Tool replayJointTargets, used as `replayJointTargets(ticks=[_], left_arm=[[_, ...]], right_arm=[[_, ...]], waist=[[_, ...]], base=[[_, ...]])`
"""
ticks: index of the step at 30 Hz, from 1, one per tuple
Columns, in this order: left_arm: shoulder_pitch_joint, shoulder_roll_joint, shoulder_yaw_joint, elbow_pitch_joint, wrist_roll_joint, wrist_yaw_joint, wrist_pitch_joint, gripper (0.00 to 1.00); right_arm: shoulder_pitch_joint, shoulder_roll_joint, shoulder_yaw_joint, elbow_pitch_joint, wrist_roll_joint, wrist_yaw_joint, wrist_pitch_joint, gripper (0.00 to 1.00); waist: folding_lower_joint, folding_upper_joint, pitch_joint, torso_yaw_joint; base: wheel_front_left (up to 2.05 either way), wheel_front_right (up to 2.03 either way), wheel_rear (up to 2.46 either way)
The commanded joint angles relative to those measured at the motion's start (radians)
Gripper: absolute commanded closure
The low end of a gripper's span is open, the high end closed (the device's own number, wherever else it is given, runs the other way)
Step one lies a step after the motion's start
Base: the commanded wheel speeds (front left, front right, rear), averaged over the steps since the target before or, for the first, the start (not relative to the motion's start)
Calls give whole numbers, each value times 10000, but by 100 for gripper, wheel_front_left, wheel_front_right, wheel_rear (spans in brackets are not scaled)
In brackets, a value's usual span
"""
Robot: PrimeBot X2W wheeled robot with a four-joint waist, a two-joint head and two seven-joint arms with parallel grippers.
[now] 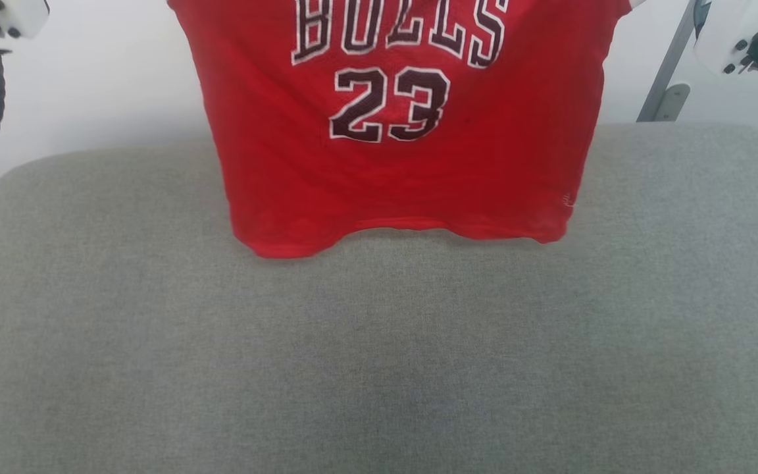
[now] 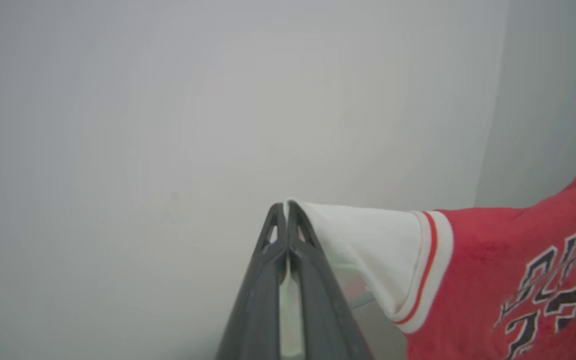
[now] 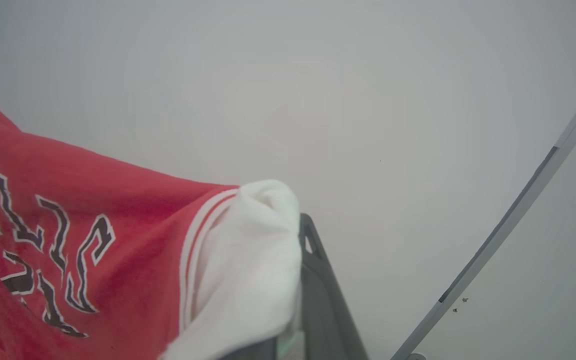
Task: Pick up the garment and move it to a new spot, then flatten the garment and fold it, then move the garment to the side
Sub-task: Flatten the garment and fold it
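With both claws raised and well apart, the red Bulls 23 jersey [image 1: 405, 164] hangs in the air between them, spread like a banner with its front facing my head cam.

Left gripper [image 2: 286, 207]: fingers pressed together, pinching the tip of the left white sleeve [image 2: 368, 240]. Right gripper [image 3: 304, 225]: clamped on the right white sleeve [image 3: 248, 260]. The cloth bunches over its tips, so I only see one finger.

Geometry the next move turns on:
- The grey padded surface [image 1: 379, 368] lies below the jersey and on my side of it.
- The hem [image 1: 385, 236] hangs over the pad's far part. I can't tell whether it brushes the pad or clears it.
- The sleeve-to-sleeve line runs straight across, left to right, roughly parallel to the pad's far edge.
- The long axis, collar to hem, is vertical. The hem points down at the pad and the collar is up, out of frame.
- The lettering reads upright from my side.
- The hem isn't level: the left corner droops a bit lower than the right.

Neither arm is nearer and the grip is symmetric, so I read this as a two-arm lay-down. My judgement is to lower both arms together and keep the sleeve line taut so the body lands flat and not in a heap. I'm watching the metal strut [image 1: 665, 72] near the right arm.
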Motion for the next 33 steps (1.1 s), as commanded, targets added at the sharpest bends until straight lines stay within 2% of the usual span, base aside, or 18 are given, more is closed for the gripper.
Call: replayJointTargets(ticks=[1, 7, 12, 18, 24, 30, 33], left_arm=[[-265, -30, 38, 47, 116, 88, -114, 100], [-838, -235, 92, 392, 367, 263, -566, 100], [-1756, -552, 68, 1006, 852, 262, -1428, 100], [-3184, -871, 44, 1906, 1485, 194, -2909, 100], [-4552, -1035, 42, 2672, 2176, 90, -4769, 100], [-4252, -1201, 277, 2853, 2638, 16, -5139, 100], [-3431, -1397, 380, 2939, 2453, -35, -5126, 100]], right_arm=[[-211, -23, 53, 51, -110, -10, -126, 100], [-651, 246, -10, 611, -570, -10, -656, 100], [-1574, 672, -148, 1616, -1624, -10, -1683, 100], [-3079, 1209, -320, 3033, -3214, -10, -3231, 100], [-4550, 1602, -1150, 4114, -5258, -10, -4600, 100], [-4261, 2202, -1640, 4711, -6610, -10, -4740, 100], [-3682, 2593, -1486, 5274, -6526, -10, -4695, 100]], waist=[[0, 0, 170, 1], [0, 0, 858, 30], [0, 0, 1865, 102], [0, 0, 3121, 245], [0, 0, 4198, 429], [0, 0, 4581, 607], [0, 0, 4482, 705]], base=[[0, 0, 0], [0, 0, 0], [0, 0, 0], [0, 0, 0], [0, 0, 0], [0, 0, 0], [0, 0, 0]])
